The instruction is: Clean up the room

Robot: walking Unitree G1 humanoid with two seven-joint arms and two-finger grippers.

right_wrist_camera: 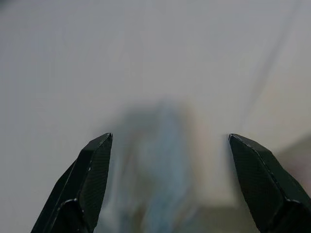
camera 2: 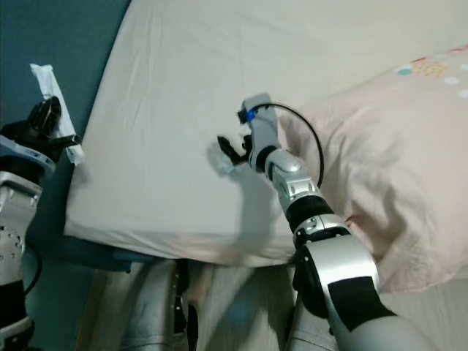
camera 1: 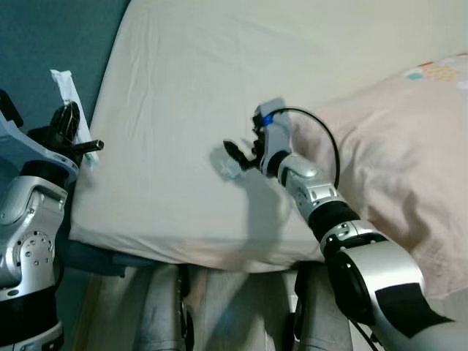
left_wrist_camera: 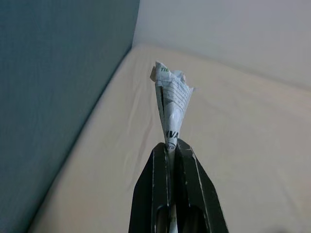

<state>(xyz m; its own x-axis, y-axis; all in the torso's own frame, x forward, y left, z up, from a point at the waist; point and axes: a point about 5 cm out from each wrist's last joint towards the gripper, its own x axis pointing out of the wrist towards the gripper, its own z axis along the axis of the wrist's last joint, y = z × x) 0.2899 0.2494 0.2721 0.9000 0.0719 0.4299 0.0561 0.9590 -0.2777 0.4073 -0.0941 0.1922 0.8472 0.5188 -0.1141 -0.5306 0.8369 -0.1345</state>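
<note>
The left gripper (camera 1: 72, 130), at the left edge of the head view, is clenched on a wrapper (left_wrist_camera: 171, 99), a long strip of printed white paper or plastic. It grips the strip near its middle, so both ends stand free of the fingers: the long axis runs up and slightly left in the frame, through the gripper toward the upper left corner, over the gap between the blue wall (camera 1: 44, 44) and the bed (camera 1: 183, 88). Held that way it is clear of the sheet, which looks like carrying rather than placing.

The right gripper (camera 1: 238, 157) is at the middle of the frame, low over the bed, its fingers (right_wrist_camera: 90, 170) spread wide. Between them, just ahead, lies a scrap (camera 2: 221, 162) of pale bluish, crumpled, see-through material on the sheet. It is blurred, so its shape and axis cannot be read. The spread fingers straddling it suggest a pick-up is being lined up, with this scrap the next piece of litter. A pillow (camera 1: 409, 146) lies at the right, well apart from it.
</note>
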